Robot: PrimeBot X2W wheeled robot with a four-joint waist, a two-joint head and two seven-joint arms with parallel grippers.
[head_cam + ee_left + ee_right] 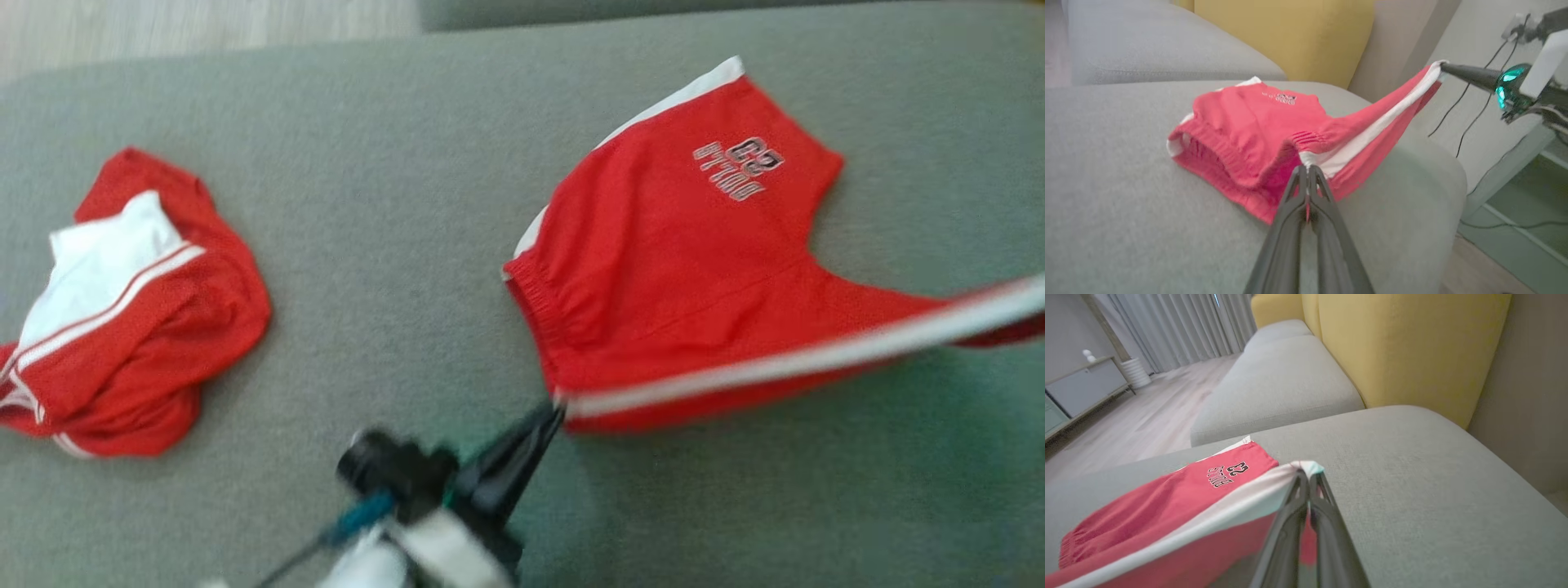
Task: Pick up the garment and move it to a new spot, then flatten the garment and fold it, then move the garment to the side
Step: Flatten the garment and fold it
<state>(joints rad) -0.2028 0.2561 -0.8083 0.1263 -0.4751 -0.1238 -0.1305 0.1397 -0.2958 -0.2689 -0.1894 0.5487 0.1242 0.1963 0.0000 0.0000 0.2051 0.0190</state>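
garment [678, 269]: red shorts, on the grey seat cushion [392, 204], about 3 o'clock from the middle of my head view; mostly spread flat, one leg pointing to 1 o'clock
white side stripe [800, 359]: runs along the near edge of the garment and is pulled into a straight line between my two claws, heading out toward 3 o'clock; blurred in the head view
waistband [535, 302]: gathered elastic on the garment's 9 o'clock side, one end in my left claw
print [739, 167]: "23" with lettering on the leg at 1 o'clock, reads upside down from my head
lifted part: the stripe edge is raised off the cushion toward my right claw; the rest of the garment lies on the cushion
left claw [1307, 171]: pressed together, pinching the garment where the stripe meets the waistband; at 6 o'clock in my head view, fingers pointing to 1 o'clock
right claw [1307, 475]: pressed together, pinching the far end of the stripe at the leg hem, above the cushion
second red-and-white garment [131, 318]: crumpled heap on the same cushion at 9 o'clock, well apart from the shorts, touched by neither claw
yellow back cushion [1290, 36]: upright behind the seat, at 12 o'clock in my left wrist view
cables [1474, 110]: dark, hanging against the wall at 3 o'clock in the left wrist view
floor [1151, 408]: pale wood, at 10 o'clock in the right wrist view
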